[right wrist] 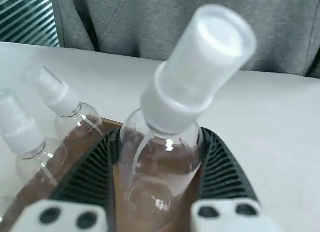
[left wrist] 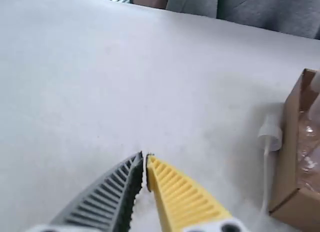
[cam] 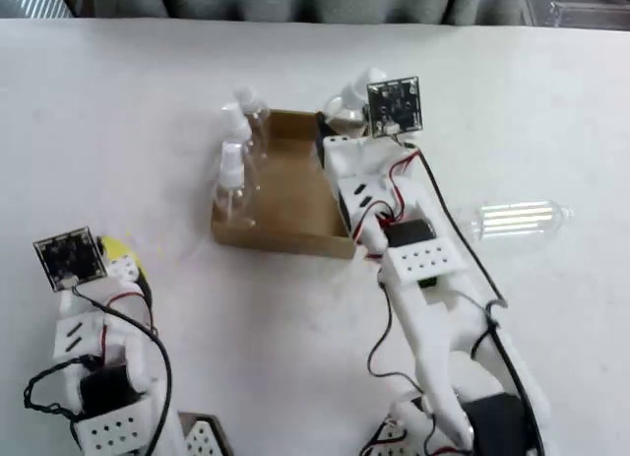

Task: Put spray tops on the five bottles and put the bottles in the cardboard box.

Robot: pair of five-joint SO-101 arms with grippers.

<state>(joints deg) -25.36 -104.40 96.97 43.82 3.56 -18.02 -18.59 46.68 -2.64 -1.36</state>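
The cardboard box [cam: 290, 195] sits mid-table. Bottles with spray tops [cam: 234, 170] stand along its left wall, and the right wrist view shows two of them [right wrist: 64, 102]. My right gripper [cam: 346, 116] hangs over the box's far right corner, shut on a clear bottle [right wrist: 167, 157] fitted with a capped spray top [right wrist: 200, 66]. Another clear bottle [cam: 517, 220] lies on its side to the right of that arm. My left gripper [left wrist: 145, 164] is shut on nothing, low over bare table at the front left. A loose spray top [left wrist: 270, 134] with its tube lies against the box wall [left wrist: 295, 157].
The right arm [cam: 423, 279] stretches from the front edge up along the box's right side, with cables looping beside it. The left arm's base [cam: 108, 377] fills the front left corner. A grey curtain hangs beyond the far edge.
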